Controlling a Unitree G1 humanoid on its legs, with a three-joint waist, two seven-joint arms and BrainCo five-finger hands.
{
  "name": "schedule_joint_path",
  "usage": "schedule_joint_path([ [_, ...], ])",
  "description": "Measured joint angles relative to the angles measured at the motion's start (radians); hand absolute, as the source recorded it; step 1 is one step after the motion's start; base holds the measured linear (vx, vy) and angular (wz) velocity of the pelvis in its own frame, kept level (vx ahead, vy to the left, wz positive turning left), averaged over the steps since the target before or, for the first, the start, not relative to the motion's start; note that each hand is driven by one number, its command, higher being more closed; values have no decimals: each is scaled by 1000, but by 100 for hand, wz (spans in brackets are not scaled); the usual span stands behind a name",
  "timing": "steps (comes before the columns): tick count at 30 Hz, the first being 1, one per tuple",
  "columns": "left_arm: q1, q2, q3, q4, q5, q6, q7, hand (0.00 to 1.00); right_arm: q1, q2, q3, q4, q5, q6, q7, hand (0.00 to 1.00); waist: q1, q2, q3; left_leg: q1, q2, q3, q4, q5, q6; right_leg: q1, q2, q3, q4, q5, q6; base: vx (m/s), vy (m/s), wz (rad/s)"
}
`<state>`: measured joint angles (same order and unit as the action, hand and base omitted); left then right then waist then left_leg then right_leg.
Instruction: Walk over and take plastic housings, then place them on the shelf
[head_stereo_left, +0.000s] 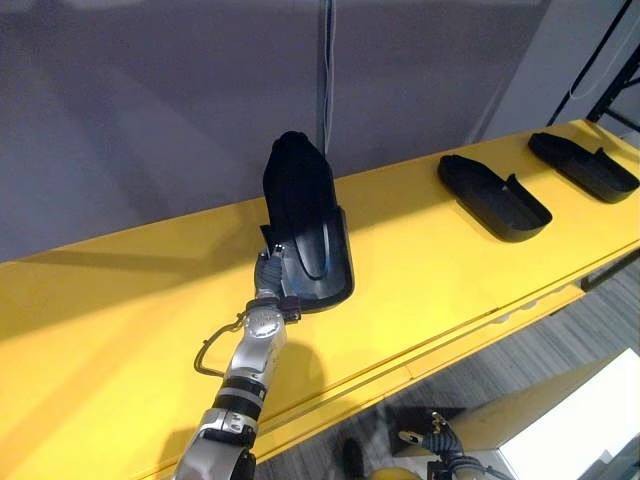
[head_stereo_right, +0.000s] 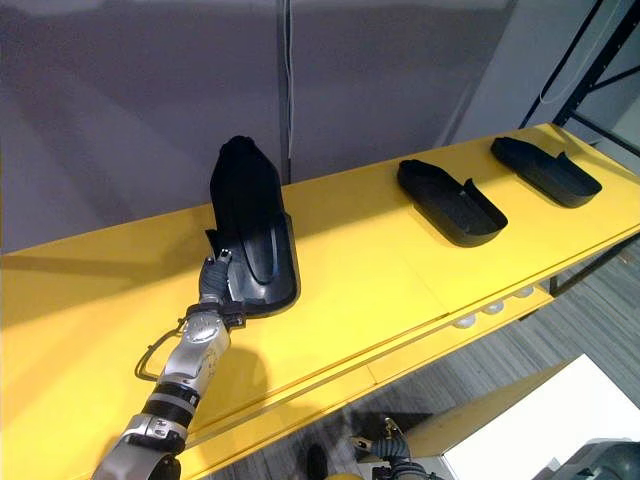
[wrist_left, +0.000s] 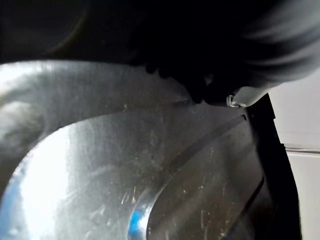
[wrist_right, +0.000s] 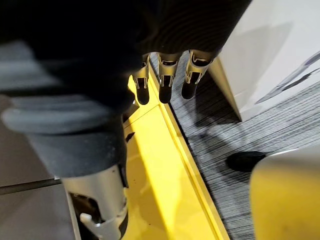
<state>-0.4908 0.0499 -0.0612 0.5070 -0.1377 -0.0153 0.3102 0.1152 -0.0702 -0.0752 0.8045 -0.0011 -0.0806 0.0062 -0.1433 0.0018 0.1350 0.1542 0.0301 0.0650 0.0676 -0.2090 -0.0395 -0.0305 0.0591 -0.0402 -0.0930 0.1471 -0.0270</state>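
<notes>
Black housing (head_stereo_left: 305, 215) tilts on the yellow shelf (head_stereo_left: 420, 290), near end pinched in the left hand (head_stereo_left: 270, 272), seemingly for lowering flat beside the laid housings (head_stereo_left: 493, 197); right hand (wrist_right: 165, 75) hangs slack, empty.

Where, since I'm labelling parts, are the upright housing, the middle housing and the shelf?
Upright housing (head_stereo_left: 300, 200), left eye view: its dark upper back.
Middle housing (head_stereo_left: 493, 197), left eye view: its hollow inside.
Shelf (head_stereo_left: 420, 290), left eye view: bare yellow top.
</notes>
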Motion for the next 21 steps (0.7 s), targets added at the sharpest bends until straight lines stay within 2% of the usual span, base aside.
schedule_joint_path([
  [2,-36,3,0,27,-12,1,-1,100,-2,0,0,0,0,0,0,0,-11,1,6,-4,0,3,-2,1,-2,-6,0,2,0,1,0,-9,12,-2],
  [11,-74,-29,-12,43,-104,0,-3,100,-4,-1,0,0,0,1,4,0,-12,2,16,-3,-3,11,-3,3,-3,-7,-1,2,0,1,0,-22,27,-2],
  [19,-44,-61,-124,24,-137,-12,-10,100,-41,-1,6,0,1,5,2,0,-11,1,24,-2,-10,1,3,6,2,1,-10,-1,-1,4,5,-60,26,3],
  [20,-38,-63,-129,20,-137,-13,-13,0,-43,-1,9,0,1,5,1,0,-11,1,26,-1,-10,1,3,6,2,3,-10,-1,-1,4,5,-69,19,2],
  [21,-25,-67,-147,9,-137,-16,-16,0,-45,-1,16,0,1,7,-1,0,-9,1,28,0,-10,0,3,6,2,6,-10,-2,-1,4,5,-54,12,4],
])
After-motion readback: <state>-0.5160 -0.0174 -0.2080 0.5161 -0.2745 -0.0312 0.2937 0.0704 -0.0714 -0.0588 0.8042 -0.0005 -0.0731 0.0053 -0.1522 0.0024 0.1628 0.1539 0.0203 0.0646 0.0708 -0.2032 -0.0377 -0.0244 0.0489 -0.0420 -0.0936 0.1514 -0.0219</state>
